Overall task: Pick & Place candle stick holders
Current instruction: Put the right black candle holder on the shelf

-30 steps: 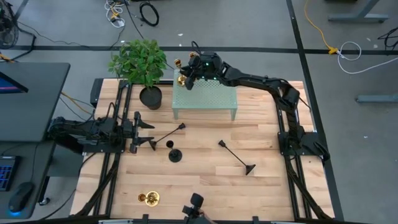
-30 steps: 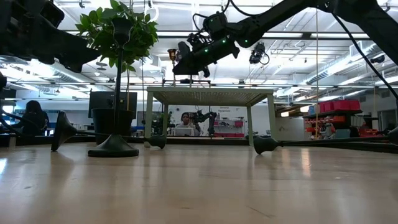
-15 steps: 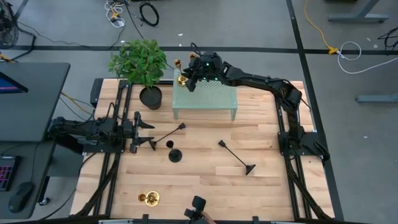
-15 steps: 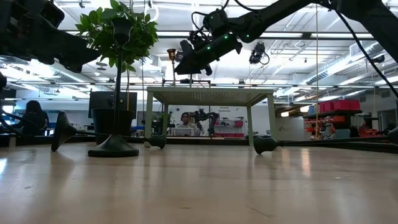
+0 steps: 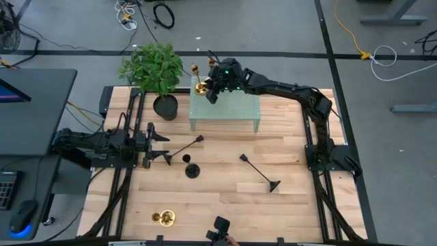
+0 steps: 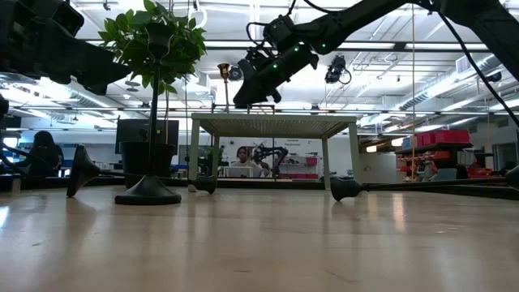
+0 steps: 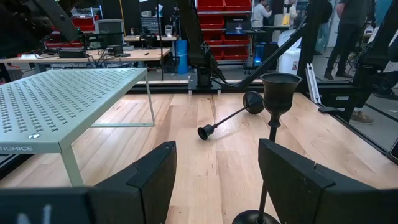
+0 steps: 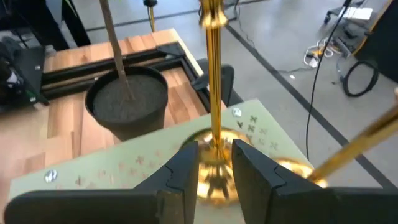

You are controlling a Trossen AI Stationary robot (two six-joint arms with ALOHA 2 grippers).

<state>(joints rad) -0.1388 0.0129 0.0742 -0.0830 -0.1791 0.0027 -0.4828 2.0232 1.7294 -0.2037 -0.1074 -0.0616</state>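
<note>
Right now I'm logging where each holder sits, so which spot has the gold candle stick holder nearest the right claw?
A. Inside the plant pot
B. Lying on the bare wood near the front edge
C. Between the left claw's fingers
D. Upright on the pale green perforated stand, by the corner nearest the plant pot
D: the right claw is just clear of the stem of an upright gold candle stick holder, whose base sits on the green perforated stand, near the plant pot.

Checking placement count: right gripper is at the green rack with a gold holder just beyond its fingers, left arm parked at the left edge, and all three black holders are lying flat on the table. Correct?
Not quite. Only two black holders lie flat; the third black holder stands upright, as the left wrist view shows. The rest holds: the right gripper is at the green rack, fingers just clear of a gold holder, and the left gripper waits at the left edge.
</note>
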